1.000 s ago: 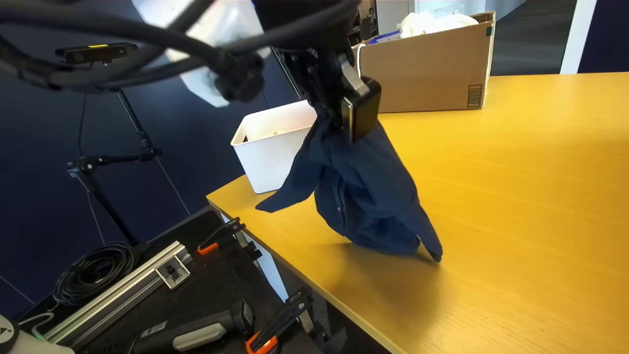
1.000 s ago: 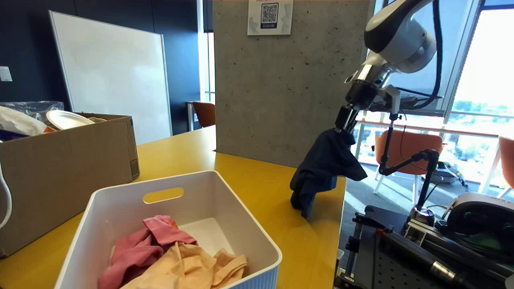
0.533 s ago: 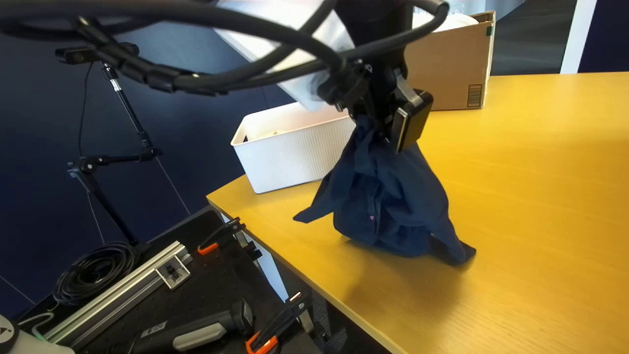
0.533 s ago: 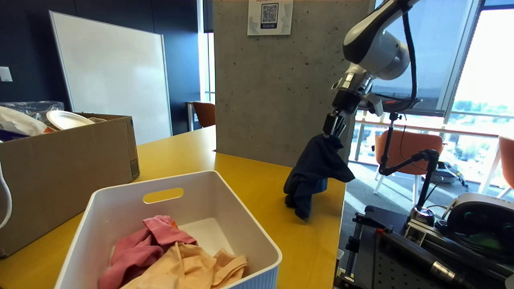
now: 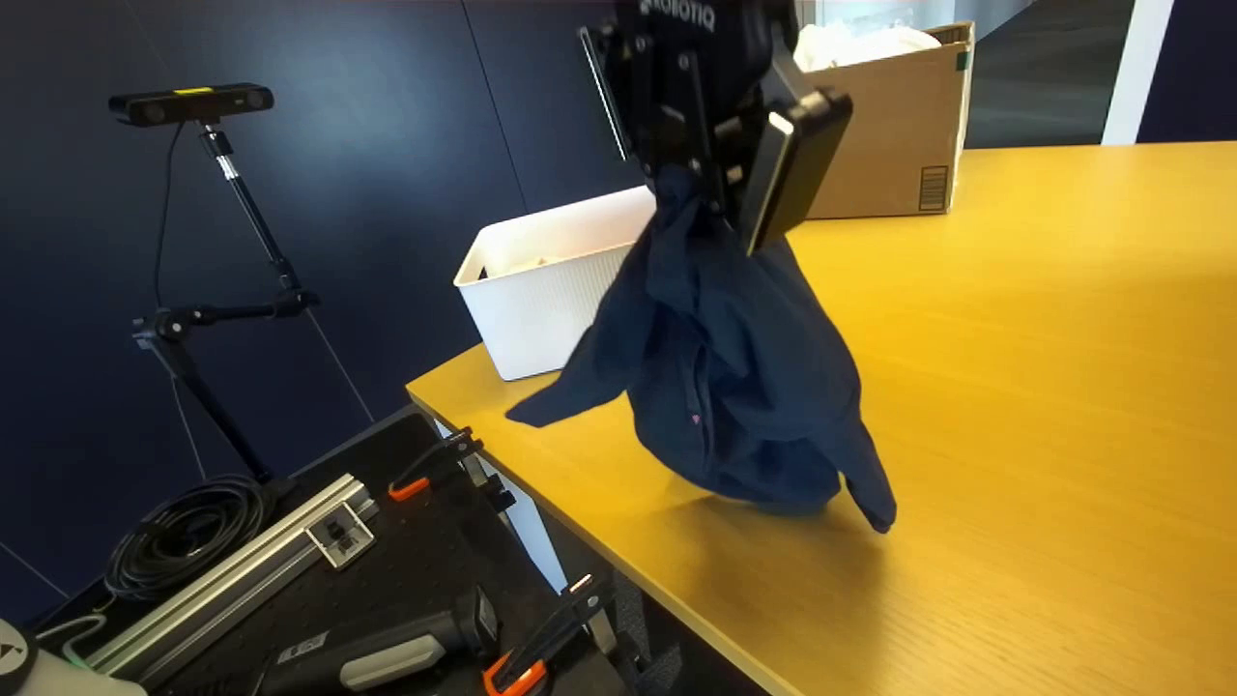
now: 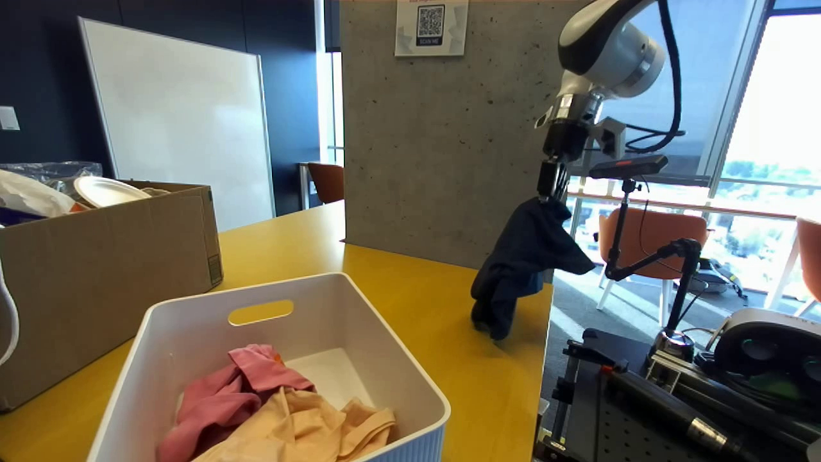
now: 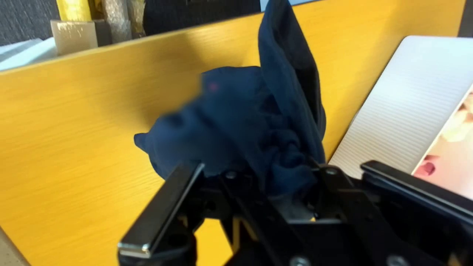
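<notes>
- Watching an exterior view: I have my black two-finger gripper [image 5: 696,188] nearly closed, pinching a bunched-up piece of dark navy-blue cloth [image 5: 754,377], and down it hangs, in folds, over the yellow wood-grain table [image 5: 1044,406]! Behind it, a white ribbed plastic bin [image 5: 546,314] and a brown cardboard box [image 5: 879,145].
- In an exterior view, the bin looms close, crumpled pink cloth [image 6: 224,401] and peach cloth [image 6: 295,427] lying inside; my navy cloth hangs well beyond, near the table's edge. Does its lowest tip touch? I can't tell.
- Wrist view: the navy cloth gathered between the jaws, spreading up the picture, the bin off at the right.
</notes>
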Controlling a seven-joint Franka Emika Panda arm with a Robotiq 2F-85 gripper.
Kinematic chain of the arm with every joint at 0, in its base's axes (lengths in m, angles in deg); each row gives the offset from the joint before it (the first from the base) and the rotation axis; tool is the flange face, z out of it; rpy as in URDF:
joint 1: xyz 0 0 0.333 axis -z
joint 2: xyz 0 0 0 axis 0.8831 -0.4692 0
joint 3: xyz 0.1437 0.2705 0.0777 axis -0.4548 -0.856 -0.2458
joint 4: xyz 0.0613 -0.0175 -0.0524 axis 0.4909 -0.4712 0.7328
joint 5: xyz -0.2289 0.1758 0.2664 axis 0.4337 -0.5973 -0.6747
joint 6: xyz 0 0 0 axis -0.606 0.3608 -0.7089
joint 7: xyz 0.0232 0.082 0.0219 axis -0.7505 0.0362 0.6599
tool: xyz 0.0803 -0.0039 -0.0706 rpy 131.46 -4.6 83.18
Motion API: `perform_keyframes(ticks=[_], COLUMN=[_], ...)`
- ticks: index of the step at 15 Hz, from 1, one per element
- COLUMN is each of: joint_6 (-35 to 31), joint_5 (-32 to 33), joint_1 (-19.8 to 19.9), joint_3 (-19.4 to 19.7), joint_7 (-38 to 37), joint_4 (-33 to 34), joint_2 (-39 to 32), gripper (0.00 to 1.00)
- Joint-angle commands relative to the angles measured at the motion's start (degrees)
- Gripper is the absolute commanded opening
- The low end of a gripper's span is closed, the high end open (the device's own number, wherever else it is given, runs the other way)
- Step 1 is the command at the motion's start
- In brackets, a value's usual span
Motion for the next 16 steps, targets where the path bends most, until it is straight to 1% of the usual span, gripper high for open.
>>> perform_keyframes(ticks=[1, 2, 5, 8, 11, 14, 16], joint_6=[13.87, 17.04, 21.41, 23.65, 22.86, 15.33, 8.31], joint_5=[3.55, 3.05, 1.71, 1.37, 2.25, 4.29, 5.98], joint_1=[1.96, 2.15, 2.20, 2.66, 3.63, 3.25, 2.64], joint_3=[0.22, 0.23, -0.72, -2.99, -5.69, -6.98, -7.44], joint_7=[-3.46, -3.38, -5.26, -7.47, -10.64, -15.08, -16.79], joint_4=[8.34, 10.70, 16.46, 21.67, 26.16, 27.70, 26.84], joint_2=[-0.77, -2.35, -9.44, -19.17, -26.96, -30.50, -30.48], gripper=[0.04, 0.04, 0.04, 0.04, 0.04, 0.04, 0.04])
